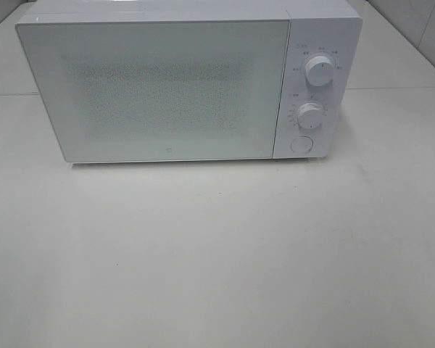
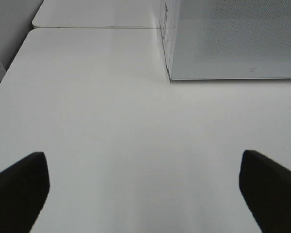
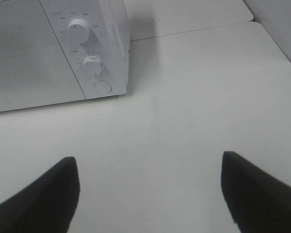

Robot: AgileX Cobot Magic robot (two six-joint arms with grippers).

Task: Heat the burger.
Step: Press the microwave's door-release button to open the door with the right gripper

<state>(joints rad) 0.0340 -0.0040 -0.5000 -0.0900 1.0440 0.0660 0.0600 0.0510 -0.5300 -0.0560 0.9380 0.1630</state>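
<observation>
Left gripper (image 2: 141, 160): fingers spread wide, nothing between them, low over the white table (image 2: 111, 121). Right gripper (image 3: 148, 160): same, spread and empty. Table edge shows on each arm's outer side. A broad stretch of tabletop runs from both grippers to the microwave (image 1: 167, 87) at the back. Its door is shut; two knobs (image 1: 319, 70) and a round button (image 1: 301, 144) sit on its right panel. A second table joins behind along a seam. No view shows the burger, so its place relative to either gripper cannot be told.
</observation>
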